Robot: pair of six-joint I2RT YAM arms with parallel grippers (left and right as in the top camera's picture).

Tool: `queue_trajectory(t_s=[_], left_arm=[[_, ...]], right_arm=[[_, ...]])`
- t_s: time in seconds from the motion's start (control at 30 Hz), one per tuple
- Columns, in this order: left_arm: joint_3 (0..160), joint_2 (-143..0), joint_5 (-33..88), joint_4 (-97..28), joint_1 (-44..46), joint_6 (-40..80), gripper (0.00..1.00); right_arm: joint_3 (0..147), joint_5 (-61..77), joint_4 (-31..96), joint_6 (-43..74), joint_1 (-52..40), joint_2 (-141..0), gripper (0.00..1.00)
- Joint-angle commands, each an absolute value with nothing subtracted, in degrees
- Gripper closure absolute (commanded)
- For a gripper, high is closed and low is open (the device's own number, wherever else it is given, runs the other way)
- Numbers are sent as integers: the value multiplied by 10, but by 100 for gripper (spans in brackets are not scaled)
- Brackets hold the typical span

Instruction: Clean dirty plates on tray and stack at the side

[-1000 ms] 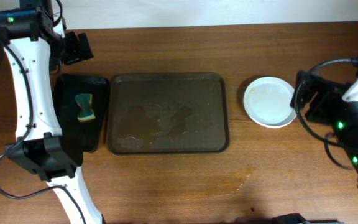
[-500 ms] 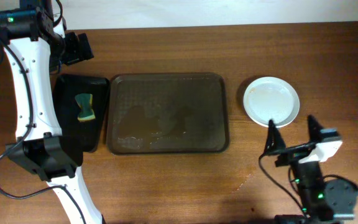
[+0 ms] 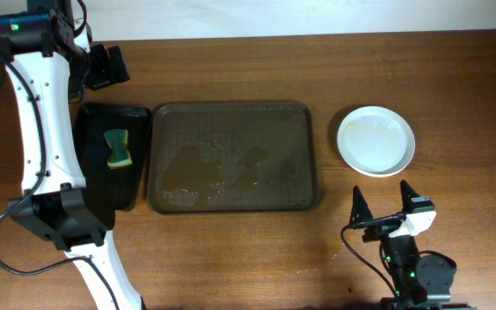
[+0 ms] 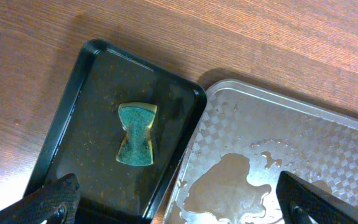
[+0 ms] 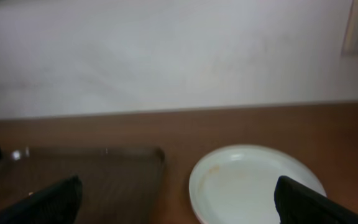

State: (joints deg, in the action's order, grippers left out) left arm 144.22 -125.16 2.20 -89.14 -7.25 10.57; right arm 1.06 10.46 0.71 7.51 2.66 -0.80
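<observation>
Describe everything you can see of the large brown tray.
The tray is a large dark-brown rectangle with rounded corners and a low rim, its floor finely checkered. It lies flat on the table, holding no plates, only a puddle and wet streaks. The black tray lies close beside it, contact unclear; the white plate sits apart on the other side.

No writing, label, brand mark, number or sign can be read in any view. The dark-brown tray (image 3: 231, 129), the white plate (image 3: 375, 140), the small black tray (image 3: 136, 172) and the sponge (image 3: 118, 148) all show no lettering.
</observation>
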Motion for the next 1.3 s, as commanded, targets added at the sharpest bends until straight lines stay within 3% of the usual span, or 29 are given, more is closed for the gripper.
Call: queue_trajectory(t_s=[0.0,0.93,1.03,1.27], left_arm=[[1444,-1248,26,-891,-76,111,1],[1439,-1214,-2,-879,-76,111,1],[1359,-1128,1,-786,-75,111,1],[964,-861,2,-516,-76,52,1]], right_arm=[[3,99,36,75,31,-2,2],[3,99,36,75,31,-3,2],[3,99,36,75,31,-3,2],[3,99,36,75,31,-3,2]])
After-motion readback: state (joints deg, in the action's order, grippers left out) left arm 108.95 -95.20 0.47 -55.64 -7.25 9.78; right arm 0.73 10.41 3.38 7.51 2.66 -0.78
